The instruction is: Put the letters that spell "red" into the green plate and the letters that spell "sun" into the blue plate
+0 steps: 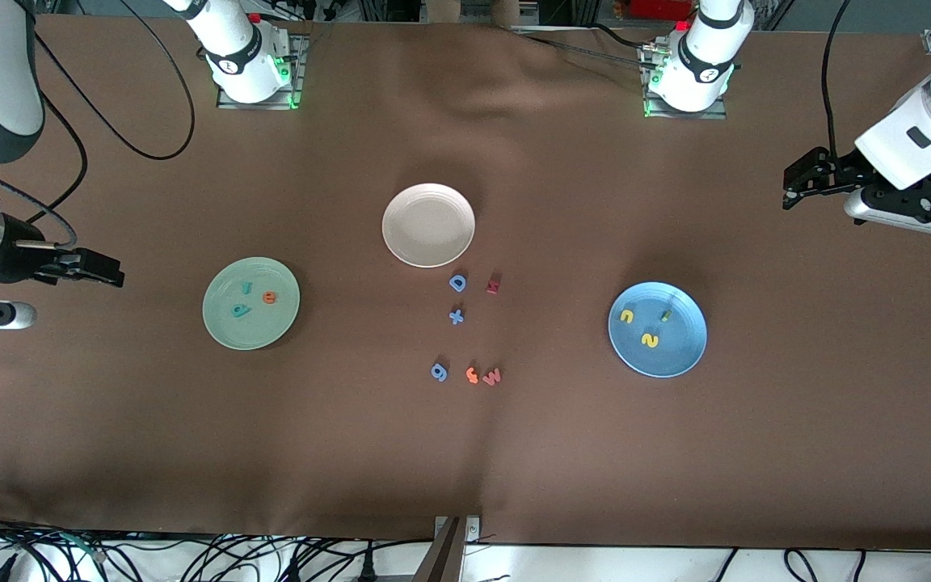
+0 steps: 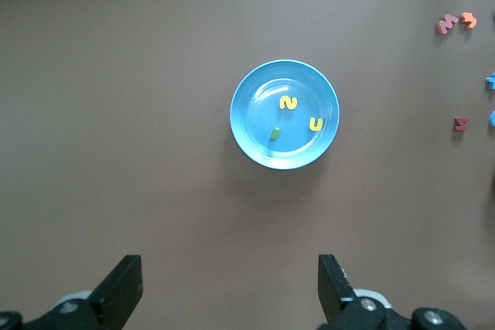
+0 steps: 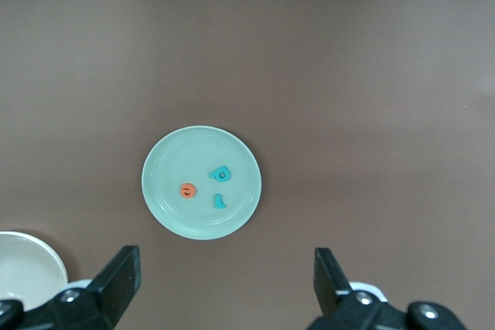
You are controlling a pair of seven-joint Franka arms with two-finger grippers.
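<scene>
**Checking both plates with both arms drawn clear**

Looking down from the front view, I see the green plate (image 1: 250, 303) toward the right arm's end of the table with the teal "r" (image 1: 246, 286), teal "d" (image 1: 238, 309) and orange "e" (image 1: 270, 297) lying in it, well apart from the right gripper (image 1: 98, 267), which hangs empty, fingers spread, out past the plate at the table's edge. The blue plate (image 1: 657, 329) toward the left arm's end holds the yellow "s" (image 1: 650, 340), yellow "n" (image 1: 626, 316) and olive "u" (image 1: 664, 315); the left gripper (image 1: 797, 184) waits off to the side, fingers spread, nothing between them. Between the plates sit the cream plate (image 1: 428, 225) and leftover letters, among them the blue D (image 1: 457, 282) and red w (image 1: 492, 376).

From the left wrist view, the blue plate sits centred ahead of the spread fingers (image 2: 124, 284), three letters inside.

From the right wrist view, the green plate lies ahead of spread fingers (image 3: 117, 277), three letters inside. I judge both words sorted; nothing blocks either arm.
</scene>
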